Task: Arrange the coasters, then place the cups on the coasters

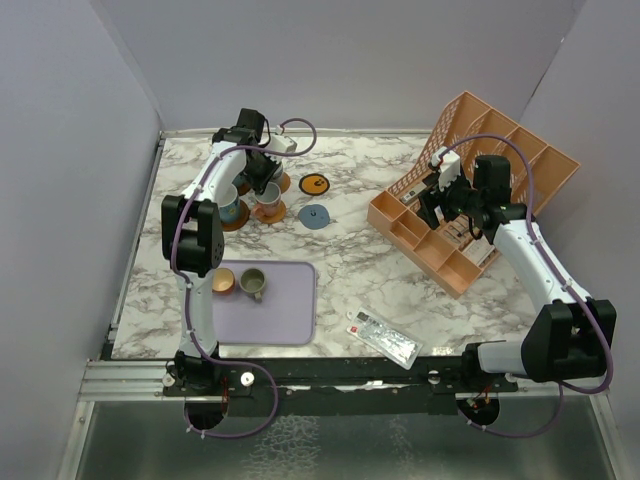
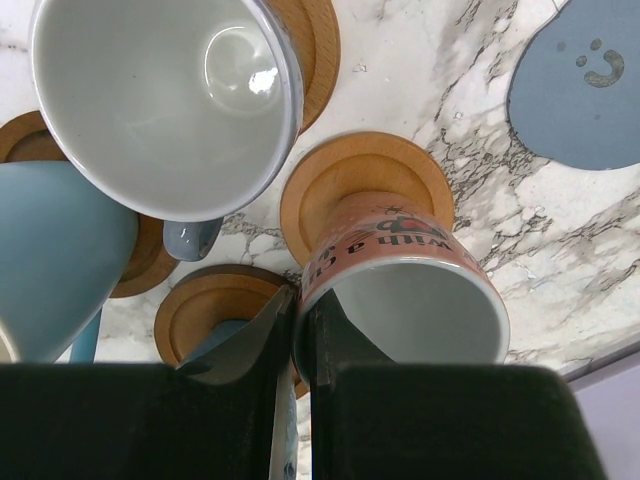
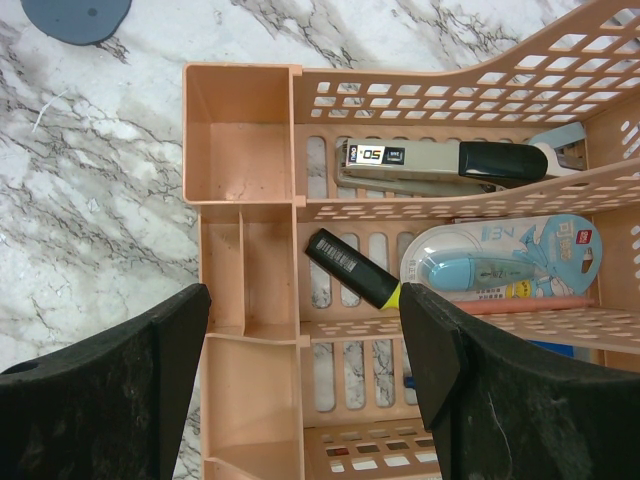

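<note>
Left gripper (image 2: 300, 312), pinching the orange cup (image 2: 400, 250) by its rim, seats it on the front-right wooden coaster; release likely next.

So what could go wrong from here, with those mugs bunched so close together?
One: the left gripper looks pinched on the thin rim of the salmon cup, so opening or lifting could tip it off its tan coaster. Two: the grey-white cup and the light blue cup stand right beside it, so the gripper might bump them as it leaves.
</note>
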`<state>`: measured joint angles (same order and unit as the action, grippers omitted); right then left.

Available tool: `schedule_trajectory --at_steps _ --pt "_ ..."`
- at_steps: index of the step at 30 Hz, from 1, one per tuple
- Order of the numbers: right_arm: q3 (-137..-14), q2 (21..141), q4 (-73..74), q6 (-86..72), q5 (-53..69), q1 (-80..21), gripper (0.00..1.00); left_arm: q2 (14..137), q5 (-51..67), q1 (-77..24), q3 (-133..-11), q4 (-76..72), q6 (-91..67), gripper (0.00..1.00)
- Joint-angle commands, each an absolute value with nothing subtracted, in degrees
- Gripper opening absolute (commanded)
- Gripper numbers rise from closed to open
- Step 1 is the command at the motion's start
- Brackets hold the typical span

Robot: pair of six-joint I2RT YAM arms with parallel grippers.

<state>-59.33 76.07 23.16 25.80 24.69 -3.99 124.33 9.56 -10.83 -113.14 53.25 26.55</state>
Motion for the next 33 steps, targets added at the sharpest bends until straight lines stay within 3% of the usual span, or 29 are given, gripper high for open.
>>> schedule_trajectory --at_steps 1,16,33 --pt "-59.24 75.32 23.39 26.54 24.35 -3.6 0.78 125.12 10.66 -10.46 -115.85 53.96 27.05 0.05" --pt "-59.39 75.32 23.55 26.38 24.8 -3.6 0.78 127.45 10.63 -10.5 -123.3 56.34 26.99 0.45" --pt "-59.5 75.07 23.77 26.12 25.99 -3.6 0.78 117.12 9.72 -10.46 -122.59 55.93 26.14 0.71"
